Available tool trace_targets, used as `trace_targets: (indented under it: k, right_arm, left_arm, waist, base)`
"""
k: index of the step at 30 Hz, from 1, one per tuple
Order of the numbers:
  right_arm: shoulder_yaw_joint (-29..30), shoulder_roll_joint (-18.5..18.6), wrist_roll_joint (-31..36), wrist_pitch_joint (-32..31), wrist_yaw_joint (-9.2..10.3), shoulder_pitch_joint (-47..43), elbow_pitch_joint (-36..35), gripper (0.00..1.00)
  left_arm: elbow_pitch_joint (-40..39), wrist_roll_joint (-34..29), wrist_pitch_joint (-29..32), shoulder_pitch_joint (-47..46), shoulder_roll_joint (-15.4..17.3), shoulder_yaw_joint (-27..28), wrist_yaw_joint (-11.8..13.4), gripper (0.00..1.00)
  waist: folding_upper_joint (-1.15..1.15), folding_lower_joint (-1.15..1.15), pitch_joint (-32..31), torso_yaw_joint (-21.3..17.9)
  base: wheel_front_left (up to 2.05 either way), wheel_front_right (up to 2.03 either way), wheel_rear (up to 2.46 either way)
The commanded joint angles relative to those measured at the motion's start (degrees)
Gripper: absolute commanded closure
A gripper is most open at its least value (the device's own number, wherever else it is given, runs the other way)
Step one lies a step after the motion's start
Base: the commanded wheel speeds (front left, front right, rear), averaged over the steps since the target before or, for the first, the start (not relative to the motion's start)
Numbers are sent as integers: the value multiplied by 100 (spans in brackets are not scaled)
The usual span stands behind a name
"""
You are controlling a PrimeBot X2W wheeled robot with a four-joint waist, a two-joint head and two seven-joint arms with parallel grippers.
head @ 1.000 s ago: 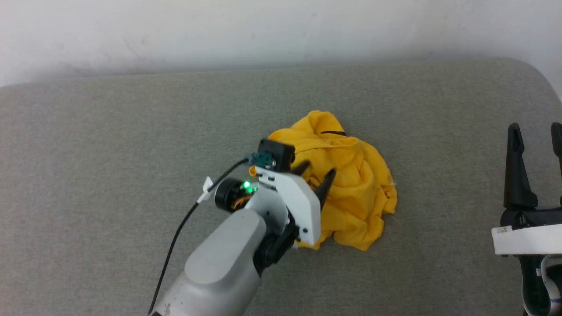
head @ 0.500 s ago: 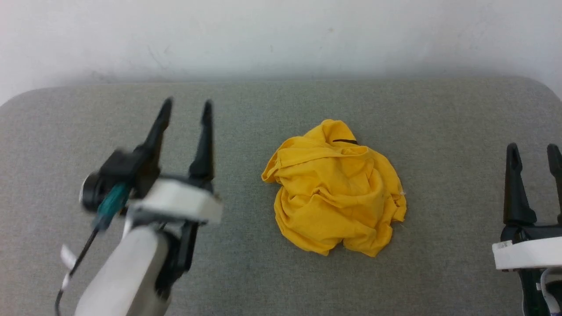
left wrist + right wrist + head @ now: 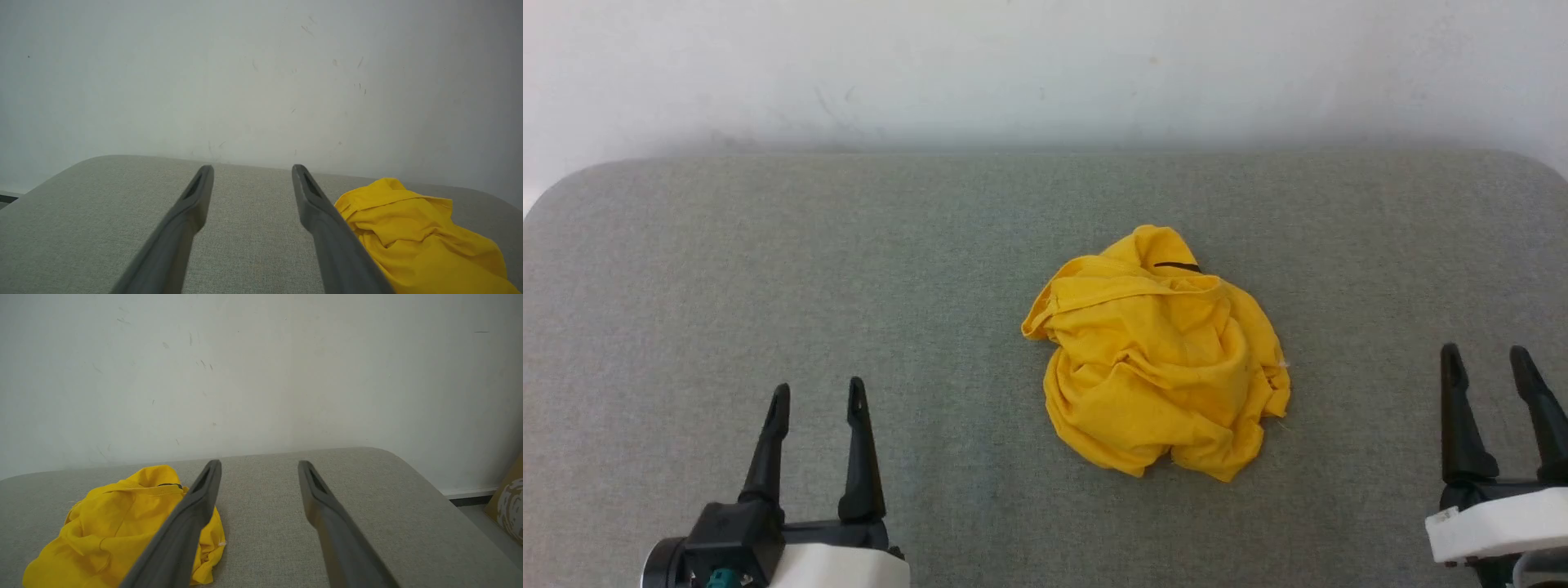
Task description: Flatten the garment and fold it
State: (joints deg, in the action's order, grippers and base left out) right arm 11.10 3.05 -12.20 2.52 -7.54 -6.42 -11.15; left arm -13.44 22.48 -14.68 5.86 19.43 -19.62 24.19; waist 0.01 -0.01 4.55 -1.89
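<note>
Head view: garment [image 3: 1160,359] is a crumpled yellow heap on the grey fabric-covered desk [image 3: 768,245], a bit right of centre, short black mark [image 3: 1176,266] showing at its far edge, not flattened, no fold made. Left hand [image 3: 818,388] at near left, fingers pointing far, spread apart, nothing between them; the garment lies to its right and farther away, well apart, no contact. Right hand [image 3: 1484,353] at near right edge, fingers also spread, empty; garment to its left, clear gap of bare desk between. Garment sits between the two hands, somewhat nearer the right one. White wall [image 3: 1013,65] behind the far desk edge. Left wrist view: left hand [image 3: 252,168] open, both fingers over bare desk [image 3: 81,212], tips toward the wall [image 3: 163,81]; garment [image 3: 416,237] at lower right, partly hidden behind the right-side finger, outside the gap, whether it touches cannot be told from this angle. Right wrist view: right hand [image 3: 259,463] open, gap shows desk [image 3: 388,506] and an edge of the garment; garment [image 3: 114,522] at lower left, beyond the left-side finger, which overlaps its edge here. Rounded desk corner at right, brown patterned thing [image 3: 508,506] at the right edge, cannot tell what it is.
</note>
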Motion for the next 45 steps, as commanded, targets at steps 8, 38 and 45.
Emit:
trace_targets:
  k: [8,38,45]
  right_arm:
    - [-773,451,-243,-1104,5,959,-2,0]
    - [-2772,2069,-1747,-2478,5,3296,3012,100]
    - [-2648,2085,-1809,-1822,5,3731,2775,100]
  left_arm:
    - [38,-332,-30,-338,-322,-25,-397,0]
    - [756,-619,-31,-665,-1226,94,-1198,0]
    - [828,-638,-31,-617,-1310,321,-1269,0]
  waist:
    - [-1,1,384,267]
    - [-1,1,945,1213]
    - [-1,1,689,878]
  base:
    - [0,0,0]
    - [0,0,0]
    - [0,0,0]
